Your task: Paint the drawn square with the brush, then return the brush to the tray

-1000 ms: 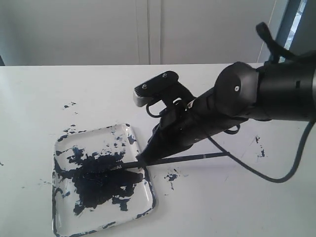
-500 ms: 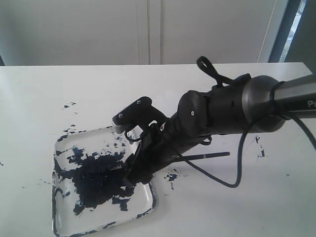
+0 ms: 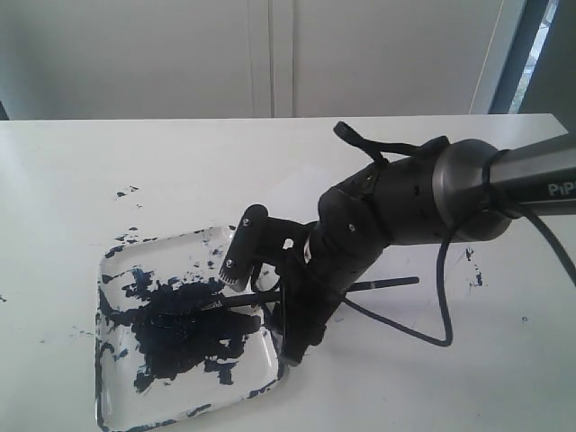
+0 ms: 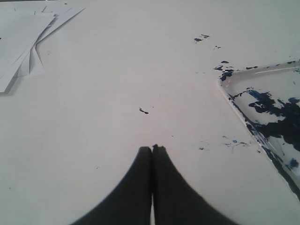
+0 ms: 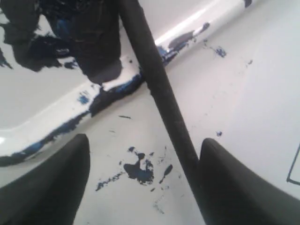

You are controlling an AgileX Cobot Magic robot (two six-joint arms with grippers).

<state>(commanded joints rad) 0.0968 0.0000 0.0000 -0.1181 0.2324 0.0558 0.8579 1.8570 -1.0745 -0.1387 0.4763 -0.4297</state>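
The tray (image 3: 166,241) sits at the front left, with a big blue-black paint blotch in the middle. The brush (image 3: 387,283) lies flat, its tip in the paint and its black handle running out over the tray's right rim onto the table. My right gripper (image 3: 286,337) points down over that rim. In the right wrist view it (image 5: 143,150) is open, and the brush handle (image 5: 159,89) lies between the fingers, close against one of them. A thin black corner of the drawn square (image 5: 293,168) shows at that view's edge. My left gripper (image 4: 152,149) is shut, empty, over bare table beside the tray (image 4: 234,101).
Paint splatters mark the table beyond the tray (image 3: 126,192) and to the right (image 3: 472,265). A dark blot (image 5: 140,171) lies just outside the tray rim (image 5: 56,126). Loose white paper sheets (image 4: 23,37) lie off to one side. The right arm's cable (image 3: 441,306) hangs over the table.
The right arm lowered, and its wrist turned so the gripper now points down over the brush handle at the tray's rim. The brush has not moved.
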